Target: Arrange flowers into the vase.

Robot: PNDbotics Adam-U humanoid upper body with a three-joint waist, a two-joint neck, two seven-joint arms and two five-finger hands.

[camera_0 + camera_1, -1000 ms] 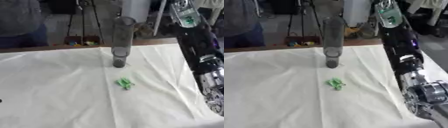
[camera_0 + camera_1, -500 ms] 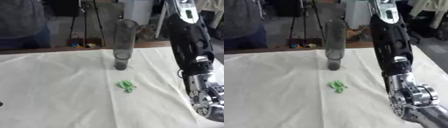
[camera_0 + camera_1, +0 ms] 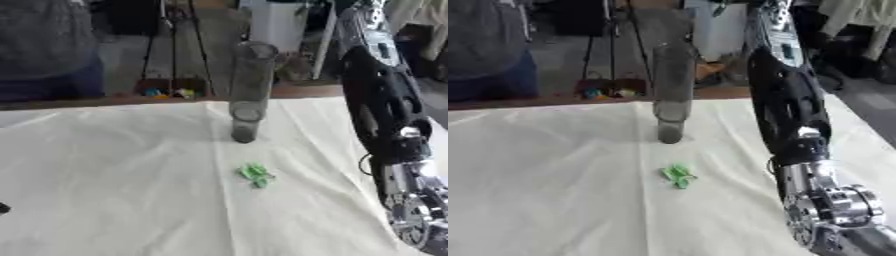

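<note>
I saw the vase [image 3: 248, 90] upright at centre, a green piece [image 3: 255, 174] below it, and could not tell either hand's state.

One tall clear vase [image 3: 248, 90] stands at the far middle of one white cloth [image 3: 114, 190]. One small green piece [image 3: 255, 174] lies near it, toward the front. One robot arm [image 3: 798, 130] shows on the right.
</note>
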